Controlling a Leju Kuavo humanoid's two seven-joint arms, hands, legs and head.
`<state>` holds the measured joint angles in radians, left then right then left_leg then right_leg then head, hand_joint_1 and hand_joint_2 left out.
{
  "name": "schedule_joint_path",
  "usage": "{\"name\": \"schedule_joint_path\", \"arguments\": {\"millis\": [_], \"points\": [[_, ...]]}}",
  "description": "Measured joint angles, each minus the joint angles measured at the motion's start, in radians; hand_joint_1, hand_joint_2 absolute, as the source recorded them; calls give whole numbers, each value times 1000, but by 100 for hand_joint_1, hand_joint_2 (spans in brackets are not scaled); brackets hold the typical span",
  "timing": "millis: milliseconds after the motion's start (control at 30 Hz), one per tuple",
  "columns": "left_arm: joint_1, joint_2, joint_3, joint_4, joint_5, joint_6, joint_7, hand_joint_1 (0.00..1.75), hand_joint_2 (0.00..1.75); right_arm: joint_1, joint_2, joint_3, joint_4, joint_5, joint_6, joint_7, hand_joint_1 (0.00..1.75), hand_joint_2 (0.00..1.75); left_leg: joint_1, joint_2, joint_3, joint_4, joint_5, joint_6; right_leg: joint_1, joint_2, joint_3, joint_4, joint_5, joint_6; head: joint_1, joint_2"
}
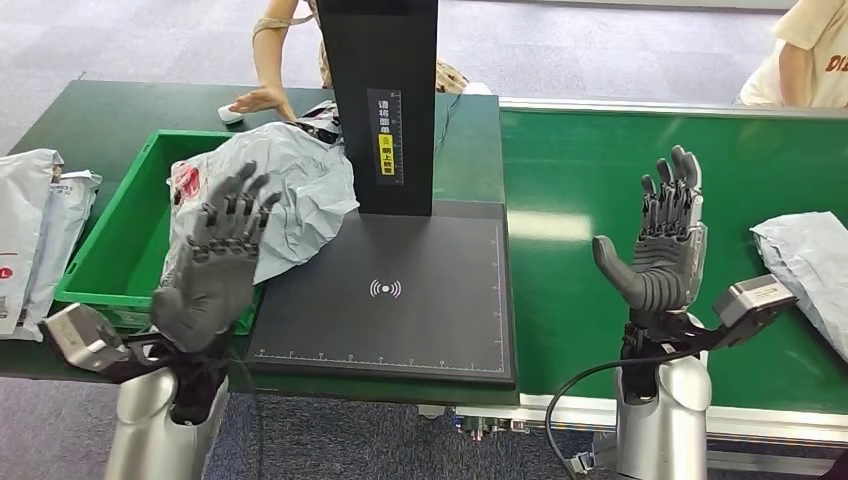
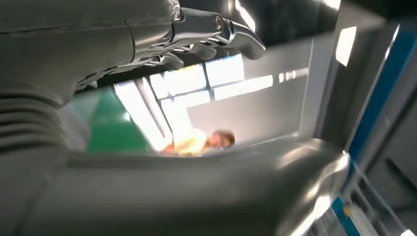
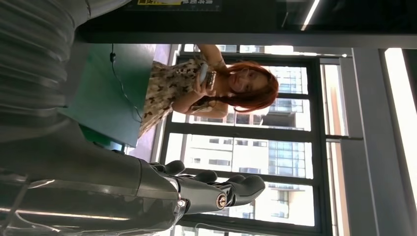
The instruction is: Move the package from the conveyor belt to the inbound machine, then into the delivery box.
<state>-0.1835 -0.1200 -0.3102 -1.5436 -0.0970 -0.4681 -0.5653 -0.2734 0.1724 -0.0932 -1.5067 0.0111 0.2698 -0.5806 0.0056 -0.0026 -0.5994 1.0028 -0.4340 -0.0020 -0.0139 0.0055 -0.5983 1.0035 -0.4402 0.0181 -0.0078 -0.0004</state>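
Head view: left hand (image 1: 222, 255) is spread and empty, the grey package (image 1: 285, 190) just beyond its fingertips, draped over the green box (image 1: 125, 250) rim. Right hand (image 1: 662, 245) is spread (empty). Risk: package may slide out onto the scanner plate (image 1: 400, 300).

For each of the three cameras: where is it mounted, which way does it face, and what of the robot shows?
Head view: high on the body, facing down at the inbound machine; left robot hand and right robot hand raised.
Left wrist view: behind that hand, facing bright windows.
Right wrist view: behind that hand, facing windows.
Shared by all three: a person.
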Motion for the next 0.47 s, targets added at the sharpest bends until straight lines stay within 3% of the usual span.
{"name": "schedule_joint_path", "arguments": {"millis": [167,467], "points": [[25,-3,-81,5,32,-40,18,0,175,-12,0,5,11,0,0,0,0,175,0,0,0,0,0,0,1,0,0,0,0,0,0,0],[32,-4,-115,10,35,-41,25,0,175,-15,0,6,20,0,0,0,0,175,0,0,0,0,0,0,1,0,0,0,0,0,0,0]]}}
